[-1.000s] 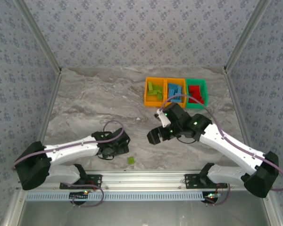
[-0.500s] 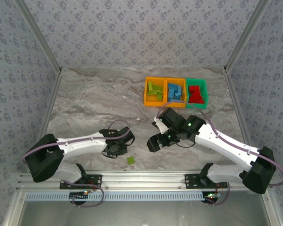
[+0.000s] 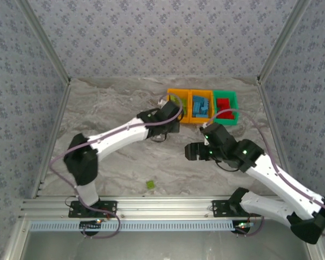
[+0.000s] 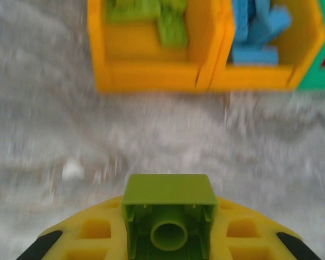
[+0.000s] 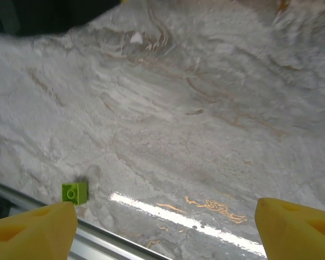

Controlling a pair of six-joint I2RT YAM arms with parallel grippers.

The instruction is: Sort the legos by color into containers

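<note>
My left gripper (image 4: 169, 227) is shut on a lime green lego (image 4: 169, 190), held hollow underside toward the camera, a short way in front of the containers. In the top view the left gripper (image 3: 170, 112) hovers at the near edge of the left orange container (image 3: 169, 103), which holds green legos (image 4: 168, 21). The middle orange container (image 4: 260, 78) holds blue legos (image 4: 257, 32), and the green container (image 3: 235, 108) holds red ones (image 3: 223, 105). Another green lego (image 3: 150, 184) (image 5: 75, 192) lies near the table's front edge. My right gripper (image 3: 192, 151) (image 5: 165, 230) hangs open and empty above mid-table.
The three containers stand side by side at the back right of the marble tabletop (image 3: 114, 108). A metal rail (image 3: 162, 206) runs along the front edge, just beyond the loose green lego. Patterned walls close in the sides and back.
The left gripper closed on a green lego near the front of the table and swung far forward and right to the containers. The right gripper drew back slightly to the right.
</note>
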